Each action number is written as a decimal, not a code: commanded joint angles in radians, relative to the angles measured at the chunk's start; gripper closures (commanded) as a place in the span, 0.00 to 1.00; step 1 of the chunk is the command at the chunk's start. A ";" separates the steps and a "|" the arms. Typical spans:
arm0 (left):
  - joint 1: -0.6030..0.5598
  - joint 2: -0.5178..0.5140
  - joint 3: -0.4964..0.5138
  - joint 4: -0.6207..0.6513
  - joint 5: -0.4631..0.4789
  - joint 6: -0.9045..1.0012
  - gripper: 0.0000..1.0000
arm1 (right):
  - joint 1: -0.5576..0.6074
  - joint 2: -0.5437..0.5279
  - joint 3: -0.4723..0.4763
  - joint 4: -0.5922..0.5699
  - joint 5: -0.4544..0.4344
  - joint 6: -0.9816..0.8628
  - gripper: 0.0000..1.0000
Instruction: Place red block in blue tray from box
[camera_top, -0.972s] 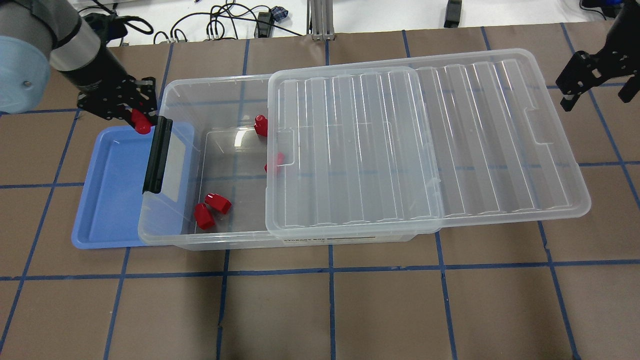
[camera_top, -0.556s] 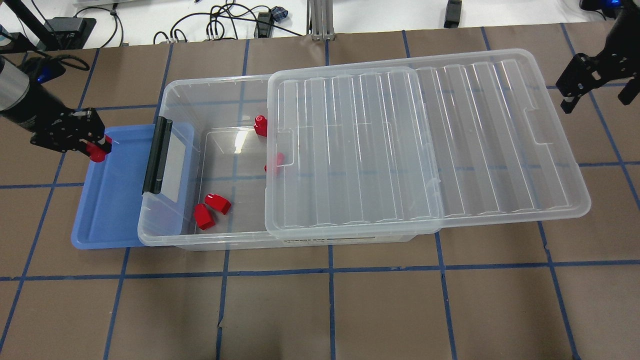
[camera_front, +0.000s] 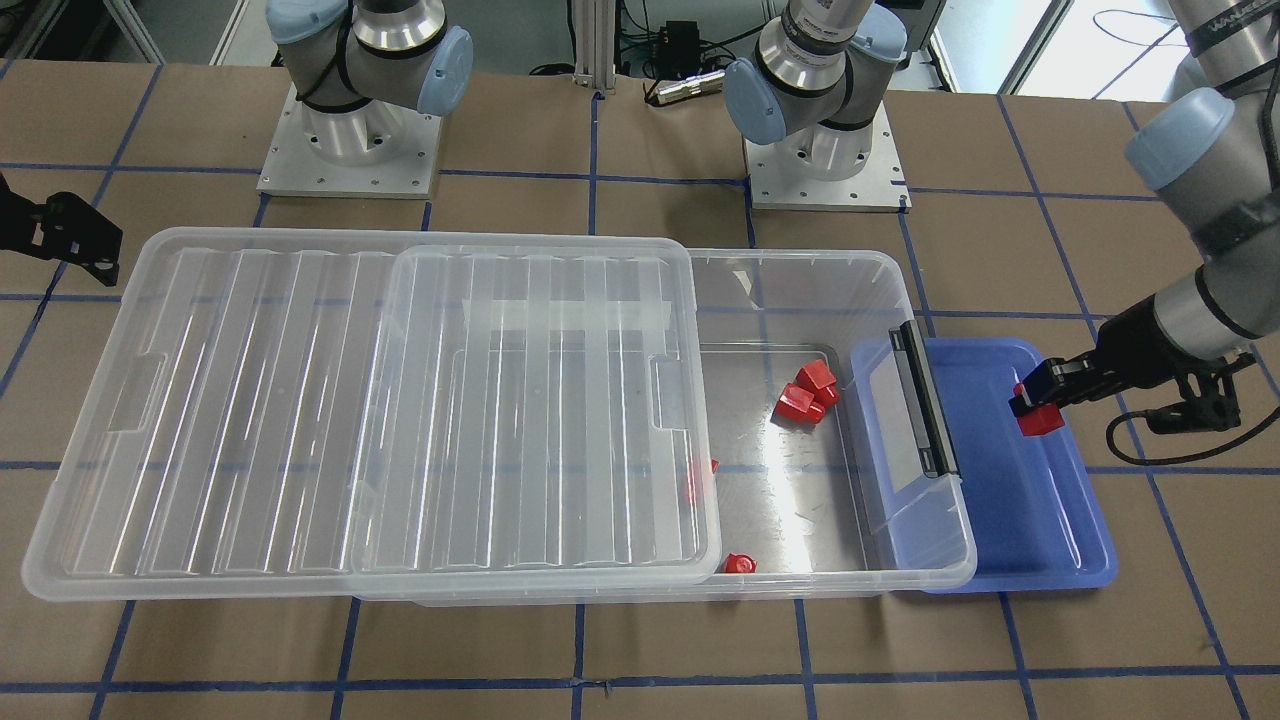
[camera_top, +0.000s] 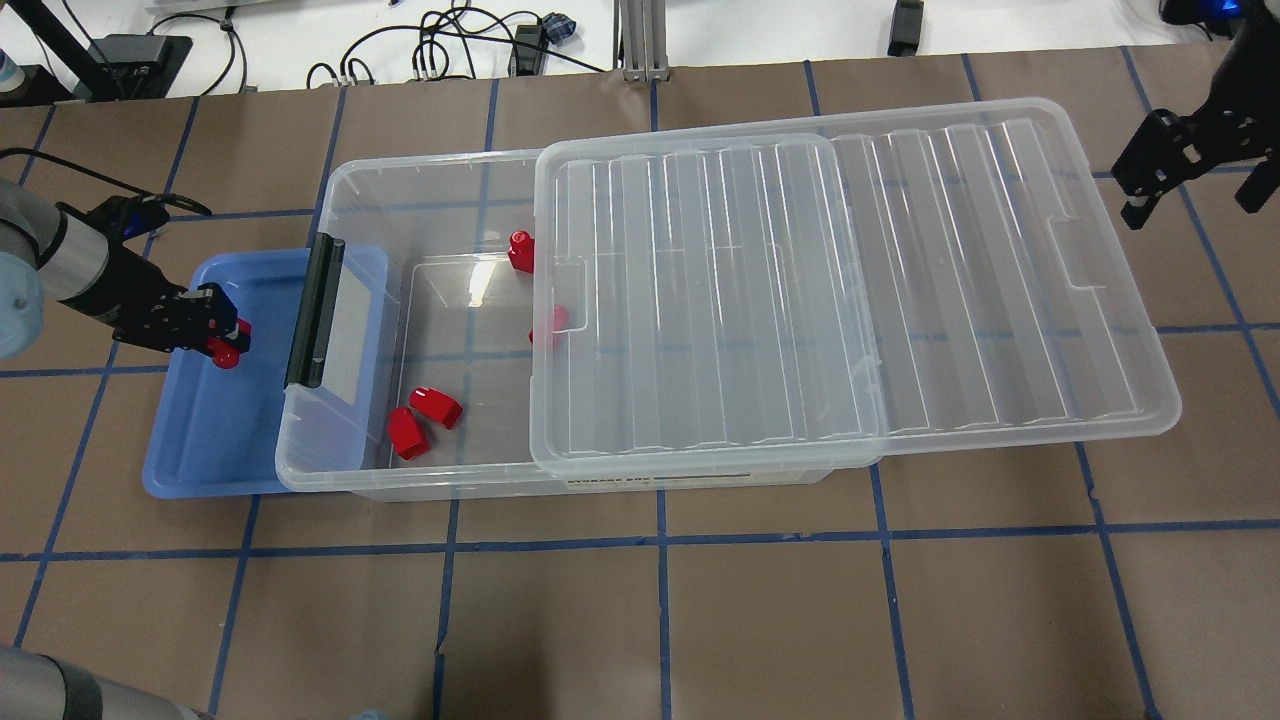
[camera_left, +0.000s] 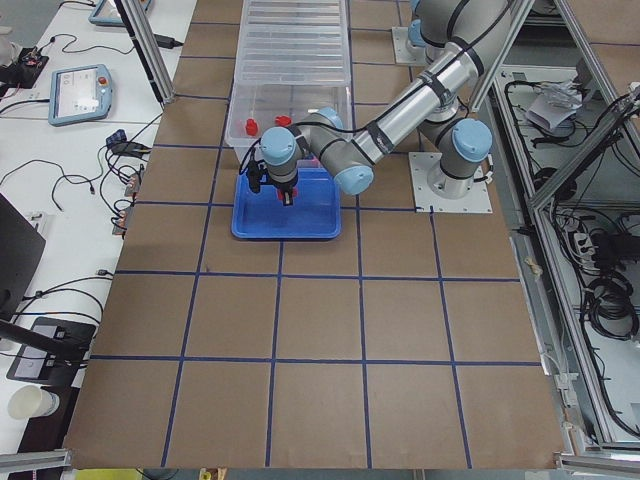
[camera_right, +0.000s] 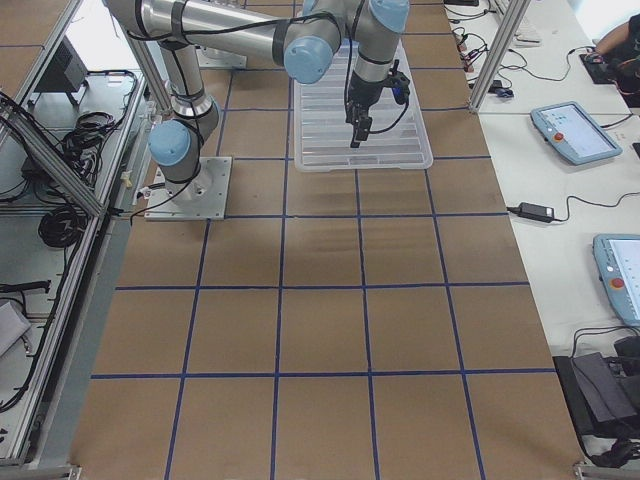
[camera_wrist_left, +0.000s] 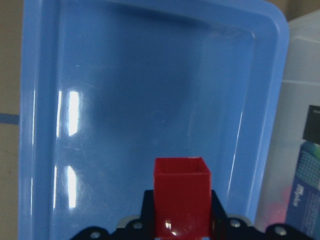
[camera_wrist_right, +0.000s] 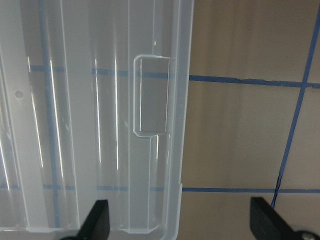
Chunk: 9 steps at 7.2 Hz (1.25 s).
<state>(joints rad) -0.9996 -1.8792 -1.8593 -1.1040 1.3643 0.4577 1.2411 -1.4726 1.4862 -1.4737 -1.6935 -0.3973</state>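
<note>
- The left gripper (camera_top: 222, 340) has come toward the robot from the blue tray's (camera_top: 200, 450) far left rim and now hangs over the tray floor, near its left side.
- Its fingers pinch the red block (camera_wrist_left: 181, 192) from both sides. The block's square end points down at the tray, and does not touch the floor yet.
- The box (camera_top: 340, 470) has not moved and overlaps the tray's right part at its black latch bar (camera_top: 315, 310).
- Four more red blocks (camera_top: 420, 420) lie in the box as before, one half under the slid-aside lid (camera_top: 900, 300).
- The right gripper (camera_top: 1190, 200) has barely shifted. Its fingers (camera_wrist_right: 97, 220) are spread wide, holding nothing, above the lid's far right edge.
</note>
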 joint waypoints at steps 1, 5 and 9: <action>0.001 -0.017 -0.040 0.087 0.002 0.007 0.99 | 0.000 0.000 -0.001 -0.002 0.008 0.000 0.00; -0.019 0.031 -0.031 0.067 0.015 -0.007 0.15 | 0.000 0.000 -0.001 -0.003 0.005 0.000 0.00; -0.163 0.169 0.072 -0.167 0.169 -0.112 0.00 | 0.000 0.000 -0.001 0.000 0.005 0.000 0.00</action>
<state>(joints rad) -1.0963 -1.7473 -1.8318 -1.2094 1.4625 0.3912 1.2410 -1.4729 1.4849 -1.4749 -1.6896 -0.3973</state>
